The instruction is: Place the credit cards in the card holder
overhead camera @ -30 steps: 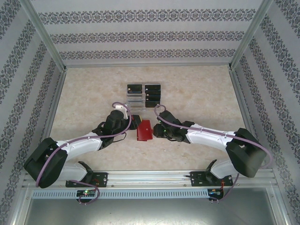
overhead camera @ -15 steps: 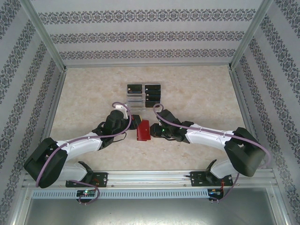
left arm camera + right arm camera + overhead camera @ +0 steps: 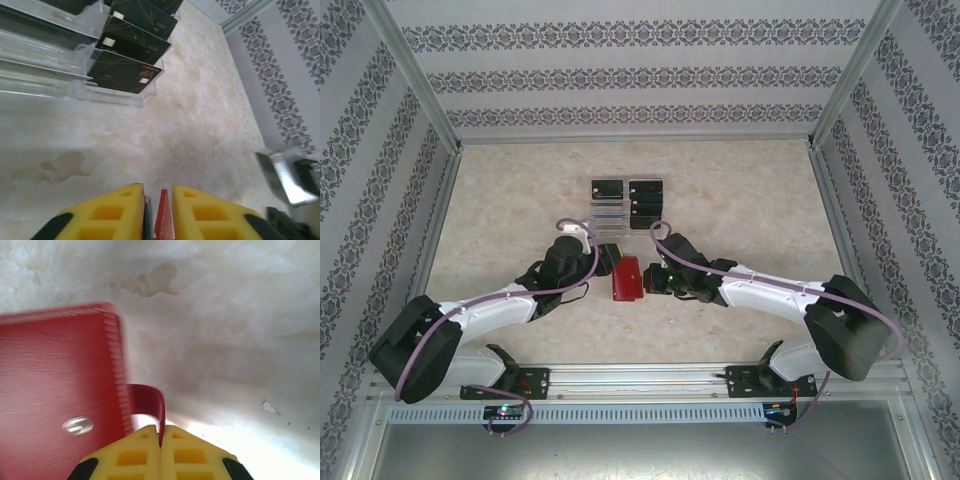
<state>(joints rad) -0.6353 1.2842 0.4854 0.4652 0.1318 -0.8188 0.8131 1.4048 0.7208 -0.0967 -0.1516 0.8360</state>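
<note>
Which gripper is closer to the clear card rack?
Left. The left gripper sits just short of the clear rack; the right gripper is farther back, pinching the tab of the red card holder.

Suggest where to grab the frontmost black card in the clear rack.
Pinch the card at its upper long edge, from above. It leans back in the clear rack, whose front lip seems to cover the lower edge, leaving only the top free.

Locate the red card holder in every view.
Top external: card holder at the middle of the tabletop.
Left wrist: its red edge at bottom centre, inside the left tool.
Right wrist: left side, its tab pinched by the right tool.
Shared landmark: that beige marbled tabletop.
</note>
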